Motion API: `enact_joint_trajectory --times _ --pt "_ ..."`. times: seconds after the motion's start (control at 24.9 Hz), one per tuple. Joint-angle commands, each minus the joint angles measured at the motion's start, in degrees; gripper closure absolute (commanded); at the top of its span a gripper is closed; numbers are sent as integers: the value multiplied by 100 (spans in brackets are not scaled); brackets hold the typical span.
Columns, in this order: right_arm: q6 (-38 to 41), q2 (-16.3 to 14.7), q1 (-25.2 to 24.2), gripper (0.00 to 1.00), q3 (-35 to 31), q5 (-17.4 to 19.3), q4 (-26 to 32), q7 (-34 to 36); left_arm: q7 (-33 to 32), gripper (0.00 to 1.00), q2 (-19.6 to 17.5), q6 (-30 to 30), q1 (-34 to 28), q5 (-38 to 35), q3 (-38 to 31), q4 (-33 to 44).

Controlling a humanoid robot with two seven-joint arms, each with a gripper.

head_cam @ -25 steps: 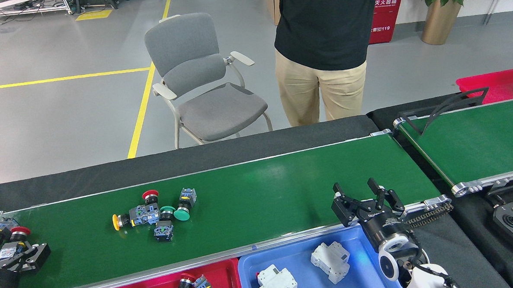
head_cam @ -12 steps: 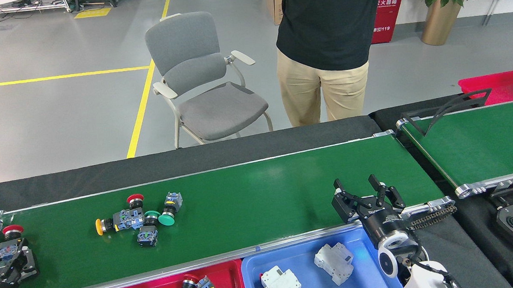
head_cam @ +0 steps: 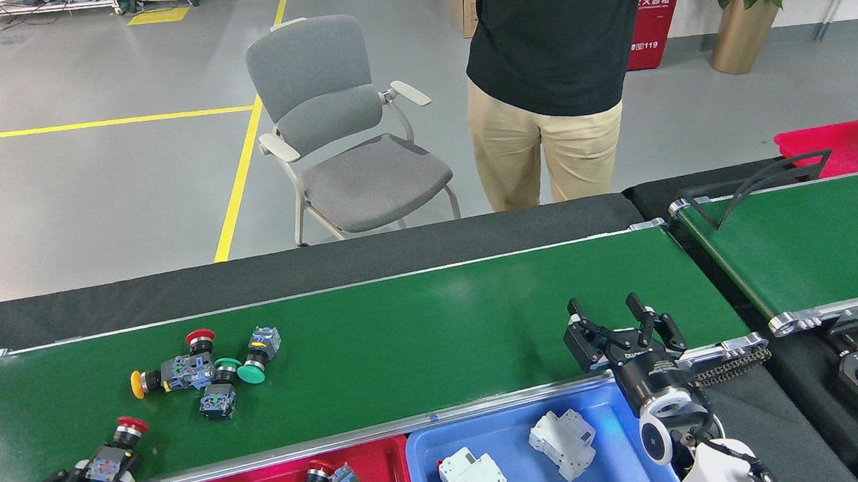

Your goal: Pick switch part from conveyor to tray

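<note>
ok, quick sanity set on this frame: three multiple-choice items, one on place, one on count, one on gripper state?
1. Where is the cluster of loose switch parts?
A. On the left part of the conveyor
B. At the right end of the conveyor
C. In the blue tray

2. How many white parts lie in the blue tray?
A. One
B. Two
C. Four

3. What is the left gripper doing?
A. Open and empty
B. Shut on a red-capped switch part
C. Out of view

Key:
1 A: the cluster lies on the green conveyor, well left of its middle.
2 B: two white parts lie in the blue tray.
3 B: the left gripper has its fingers closed around the body of the red-capped switch part, at the belt's near edge.
</note>
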State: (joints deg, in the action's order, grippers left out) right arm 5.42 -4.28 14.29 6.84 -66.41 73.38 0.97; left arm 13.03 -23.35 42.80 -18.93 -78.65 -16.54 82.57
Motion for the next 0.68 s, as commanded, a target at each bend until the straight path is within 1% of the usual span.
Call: enact_joint_trajectory --times 0.0,0.04,0.08,0.12,0.16,0.2,0.28,0.4,0.44,0.48,0.56,0.6,0.64 --pt "30 -47 56 2 -42 14 89 44 15 65 138 220 -348 34 -7 531" --pt "30 -47 56 2 -42 14 89 44 15 40 260 220 -576 25 -7 803" --pt "30 -56 56 2 -42 14 89 44 15 20 384 220 -717 25 -16 1006" --pt "30 -56 56 2 -51 14 89 44 15 8 568 220 -840 25 -7 1226" --pt "30 -56 56 2 -60 14 89 44 15 1 718 220 -937 25 -7 1358" --pt "30 -56 56 2 -86 14 89 44 15 0 903 220 -1034 25 2 1472" --pt "39 -56 56 2 -112 14 89 44 15 0 1149 220 -1157 25 11 1595" --pt "39 -56 56 2 -112 14 89 44 24 0 1237 220 -1175 25 -104 1622" --pt "30 -56 56 2 -130 14 89 44 33 0 1263 88 -1175 25 -262 1622" --pt "30 -56 56 2 -139 14 89 44 42 0 1333 -167 -1175 34 -499 1639" --pt "30 -91 56 2 -139 23 80 44 33 0 1588 -817 -1139 25 -983 1648" --pt "30 -100 47 2 -139 23 80 44 33 0 1623 -1028 -1139 25 -1185 1630" --pt "30 -100 47 2 -139 23 80 44 33 0 1632 -1090 -1139 25 -1352 1604"
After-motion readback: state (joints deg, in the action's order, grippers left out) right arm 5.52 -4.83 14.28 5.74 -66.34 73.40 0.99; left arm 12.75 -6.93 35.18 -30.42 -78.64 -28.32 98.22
